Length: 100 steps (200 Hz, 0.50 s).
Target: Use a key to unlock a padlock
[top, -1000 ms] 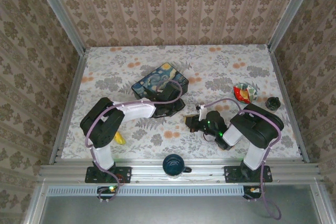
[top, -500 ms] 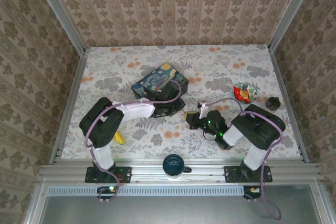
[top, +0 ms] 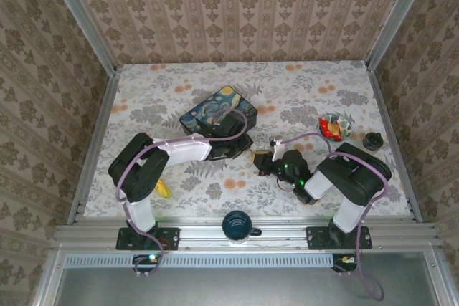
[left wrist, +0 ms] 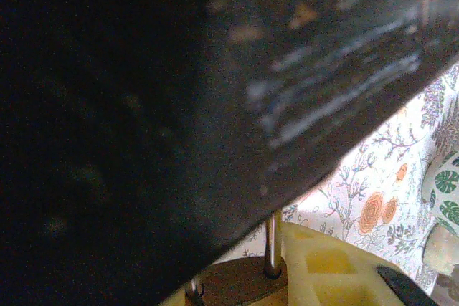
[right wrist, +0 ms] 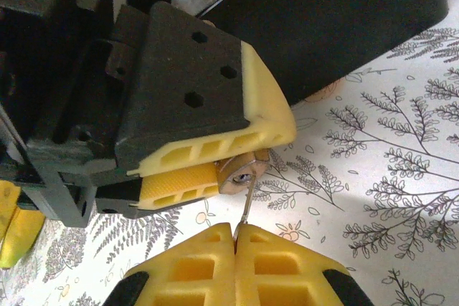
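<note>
Right now the left gripper (right wrist: 240,165) clamps the tiny brass-gold padlock (right wrist: 242,171) between its yellow pads, just in front of the right end of the blue painted tin box (top: 217,109), while the right gripper (right wrist: 235,233), fingers pressed together, pinches the thin silvery metal key (right wrist: 247,204), whose tip touches the padlock's keyhole.

Left arm (top: 183,150) and right arm (top: 355,170): black rounded joints, white links, a purple cable (top: 120,185) along each, small green light (top: 287,170). At 6 o'clock in right wrist view, yellow fingers (right wrist: 280,266) with square hollows; at 10 o'clock, black mount (right wrist: 186,62) with hexagonal holes.
</note>
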{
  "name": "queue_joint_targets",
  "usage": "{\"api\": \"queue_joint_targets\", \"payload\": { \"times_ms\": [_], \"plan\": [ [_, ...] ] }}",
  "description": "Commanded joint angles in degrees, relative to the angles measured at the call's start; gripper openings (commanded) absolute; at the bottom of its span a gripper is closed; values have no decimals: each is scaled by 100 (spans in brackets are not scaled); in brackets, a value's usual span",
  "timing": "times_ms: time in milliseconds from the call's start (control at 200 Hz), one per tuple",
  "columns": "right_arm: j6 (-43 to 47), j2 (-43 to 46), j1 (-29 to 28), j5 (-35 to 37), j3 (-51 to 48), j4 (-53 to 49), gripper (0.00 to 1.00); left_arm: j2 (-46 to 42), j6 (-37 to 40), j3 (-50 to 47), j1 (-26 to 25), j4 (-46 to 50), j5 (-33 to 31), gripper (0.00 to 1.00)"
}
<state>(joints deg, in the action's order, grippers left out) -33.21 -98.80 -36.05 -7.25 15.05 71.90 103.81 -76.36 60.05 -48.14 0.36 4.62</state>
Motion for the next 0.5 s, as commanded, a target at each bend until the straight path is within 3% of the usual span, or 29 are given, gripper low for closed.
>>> {"api": "queue_joint_targets", "payload": {
  "times_ms": [0, 495],
  "plan": [
    [104, 92, -25, 52, 112, 202, 0, -64, -205, 9, 33, -221, 96, 0],
    [47, -100, -33, -130, 282, 239, 0, 30, -253, 23, 33, -343, 206, 0]
  ]
}}
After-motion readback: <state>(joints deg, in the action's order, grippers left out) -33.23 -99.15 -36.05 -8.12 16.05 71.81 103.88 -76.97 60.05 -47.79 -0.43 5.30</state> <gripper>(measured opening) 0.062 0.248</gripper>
